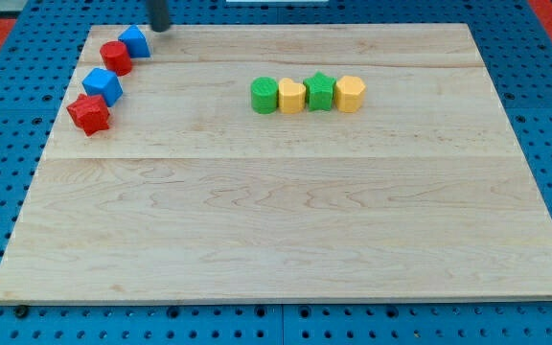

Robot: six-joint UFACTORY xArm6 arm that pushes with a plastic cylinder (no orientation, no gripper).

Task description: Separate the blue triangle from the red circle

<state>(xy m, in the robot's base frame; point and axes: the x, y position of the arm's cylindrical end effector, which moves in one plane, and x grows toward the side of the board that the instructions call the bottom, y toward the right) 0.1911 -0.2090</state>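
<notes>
Here my tip [159, 29], no claw, sits just beside the blue triangle [136, 41], which touches the red circle [116, 57].

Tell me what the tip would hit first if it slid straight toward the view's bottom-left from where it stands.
Probably the blue triangle. My tip stands just off its upper right, and the red circle sits touching it right behind on that line. How much gap remains is unclear.
</notes>
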